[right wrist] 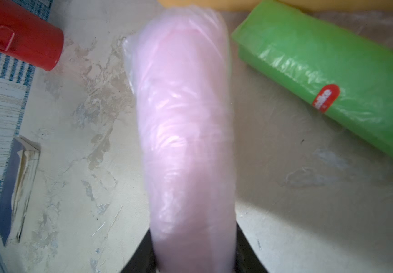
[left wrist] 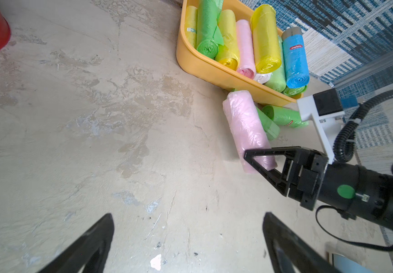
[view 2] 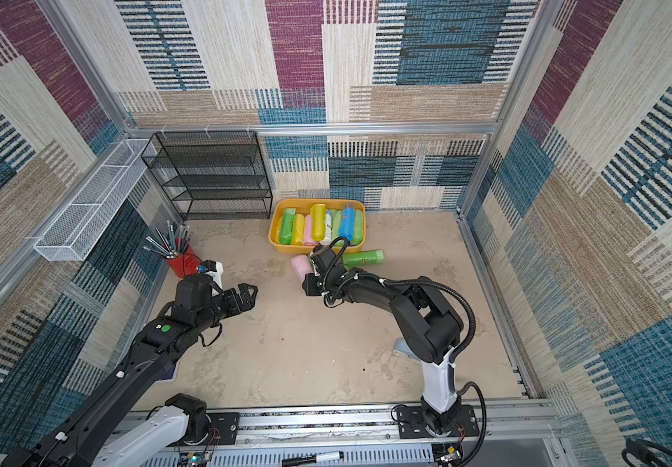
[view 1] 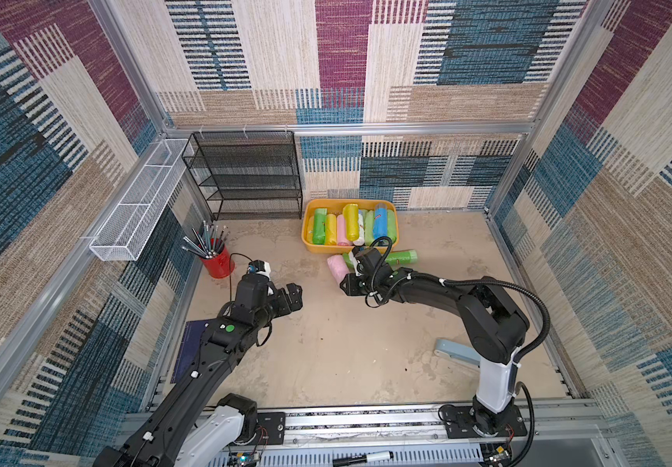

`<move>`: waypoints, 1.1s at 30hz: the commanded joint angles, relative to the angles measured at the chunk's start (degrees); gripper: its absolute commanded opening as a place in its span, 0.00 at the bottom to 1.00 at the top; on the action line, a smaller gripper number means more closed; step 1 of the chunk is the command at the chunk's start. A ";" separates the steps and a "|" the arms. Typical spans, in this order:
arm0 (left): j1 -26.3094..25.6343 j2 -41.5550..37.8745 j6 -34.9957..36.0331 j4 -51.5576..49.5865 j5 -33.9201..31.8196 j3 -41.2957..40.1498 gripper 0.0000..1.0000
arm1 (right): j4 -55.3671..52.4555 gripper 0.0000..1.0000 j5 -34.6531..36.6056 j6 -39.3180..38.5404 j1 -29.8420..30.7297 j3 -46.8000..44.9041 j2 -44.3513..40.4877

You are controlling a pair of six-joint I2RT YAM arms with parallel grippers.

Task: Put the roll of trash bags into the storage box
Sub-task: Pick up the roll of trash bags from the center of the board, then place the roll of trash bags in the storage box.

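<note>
Right gripper (left wrist: 258, 163) is pinching the near end of the pink roll (right wrist: 186, 130), low at the counter, just outside the storage box (left wrist: 205, 68). Plenty of rolls are boxed already, but this one and two green rolls (right wrist: 320, 78) lie outside. Left gripper (left wrist: 188, 215) hangs spread and empty.

The middle of the table (view 1: 326, 356) lies bare from the near edge to the storage box (view 1: 320, 248) at the far edge. Low before the box, a pink roll (view 1: 335, 269) and two green rolls (view 1: 405, 257) bar the way. From above the box is open, but rolls (view 1: 351, 226) fill it nearly wall to wall. A black rack (view 1: 245, 178) stands beside it toward the far left corner; a red pencil cup (view 1: 219, 265) by the left edge.
</note>
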 commanded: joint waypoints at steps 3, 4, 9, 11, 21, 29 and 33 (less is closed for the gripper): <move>0.11 -0.82 1.03 -0.22 -1.03 -0.34 0.98 | 7.19 0.24 -0.87 4.90 0.00 -6.10 -5.73; 0.14 -0.79 0.95 -0.17 -1.01 -0.34 0.98 | 8.08 0.24 -0.75 5.64 0.00 -7.34 -7.10; 0.16 -1.06 0.42 1.37 0.09 -1.07 0.98 | 8.91 0.23 0.45 7.10 -0.17 -9.09 -11.44; 0.15 -1.41 0.19 2.45 0.70 -1.72 0.99 | 8.27 0.22 0.47 7.09 -0.35 -8.07 -12.21; -0.08 -3.03 -0.97 5.19 3.24 -2.49 0.99 | 12.02 0.18 0.09 6.85 -6.87 -3.50 -12.31; -2.30 -3.08 -1.10 5.54 3.01 -2.71 0.98 | 7.66 0.15 7.91 -1.52 -11.82 5.73 -8.45; -2.39 -1.45 -2.00 5.02 1.65 -1.80 0.98 | 5.85 0.14 7.84 -2.97 -12.97 9.99 -5.15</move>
